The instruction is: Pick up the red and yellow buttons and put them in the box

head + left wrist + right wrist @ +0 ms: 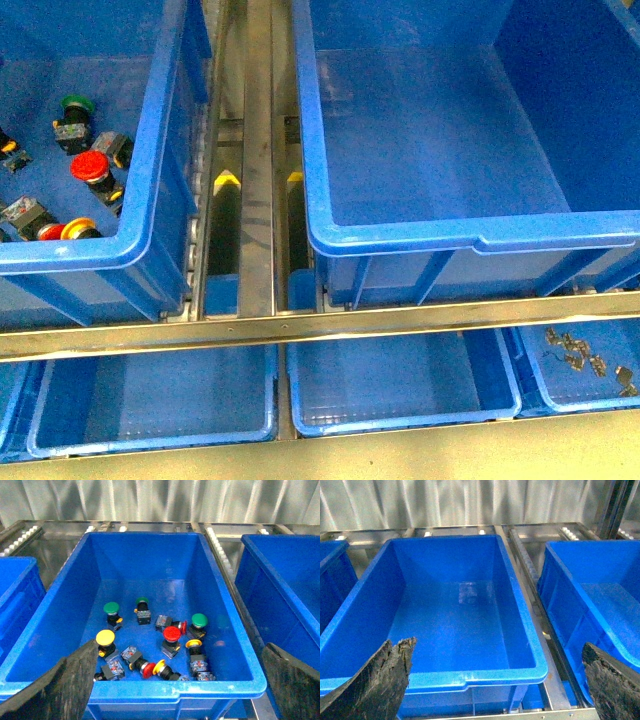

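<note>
Crate (150, 170) on the L holds every switch. The red and yellow buttons (171, 632) lie loose on its floor, mixed w/ three green-capped switches (111, 608). Left wrist view shows one yellow cap (105, 637) just beside a green one. A red cap stands upright near mid-floor, w/ another yellow cap (193, 643) close by. A red-and-yellow pair (154, 668) is tipped on its sides by the wall nearest the camera.

Left tool (178, 646) hangs over this crate — its dark fingers (75, 680) are spread wide, gripping nothing.

Steel roller lane (245, 150) runs btwn the two big crates, w/ two yellow markers (227, 180) low in the gap.

Box (400, 238) sits to the R of the lane, well apart from the buttons, which are not yet in it. Its floor shows only a faint glare.

Right tool (497, 645) hangs over the box (470, 677), fingers (380, 680) likewise wide apart, holding nothing.

Steel rail (320, 325) crosses in front. Shallow blue trays (150, 435) sit below it, and the far-R tray (530, 385) has a few small metal clips (585, 355).
</note>
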`<control>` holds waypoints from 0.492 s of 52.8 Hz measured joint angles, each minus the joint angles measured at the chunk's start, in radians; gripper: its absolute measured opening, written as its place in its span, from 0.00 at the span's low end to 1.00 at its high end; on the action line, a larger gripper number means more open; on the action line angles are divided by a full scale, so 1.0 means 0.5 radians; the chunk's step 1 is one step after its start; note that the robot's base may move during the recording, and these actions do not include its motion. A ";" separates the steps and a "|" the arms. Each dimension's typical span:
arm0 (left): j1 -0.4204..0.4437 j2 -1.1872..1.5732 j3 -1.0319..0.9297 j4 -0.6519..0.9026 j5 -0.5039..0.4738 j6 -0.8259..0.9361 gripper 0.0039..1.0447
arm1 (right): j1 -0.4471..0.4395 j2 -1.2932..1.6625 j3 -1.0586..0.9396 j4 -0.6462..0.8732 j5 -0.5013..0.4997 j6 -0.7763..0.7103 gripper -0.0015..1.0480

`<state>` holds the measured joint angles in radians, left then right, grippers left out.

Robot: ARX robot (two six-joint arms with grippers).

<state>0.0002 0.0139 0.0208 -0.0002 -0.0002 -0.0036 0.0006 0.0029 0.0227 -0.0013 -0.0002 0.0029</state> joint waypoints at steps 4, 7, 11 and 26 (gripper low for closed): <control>0.000 0.000 -0.001 0.000 0.000 0.000 0.93 | 0.000 0.000 0.000 0.000 0.000 0.000 0.94; -0.001 0.000 0.000 0.000 0.000 0.000 0.93 | 0.000 0.000 0.000 0.000 0.000 0.000 0.94; 0.000 0.000 0.000 0.000 0.000 0.000 0.93 | 0.000 0.000 0.000 0.000 0.000 0.000 0.94; 0.000 0.000 0.000 0.000 0.000 0.000 0.93 | 0.000 0.000 0.000 0.000 0.000 0.000 0.94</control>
<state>0.0002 0.0139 0.0208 -0.0002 -0.0002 -0.0036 0.0006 0.0029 0.0227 -0.0013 -0.0002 0.0029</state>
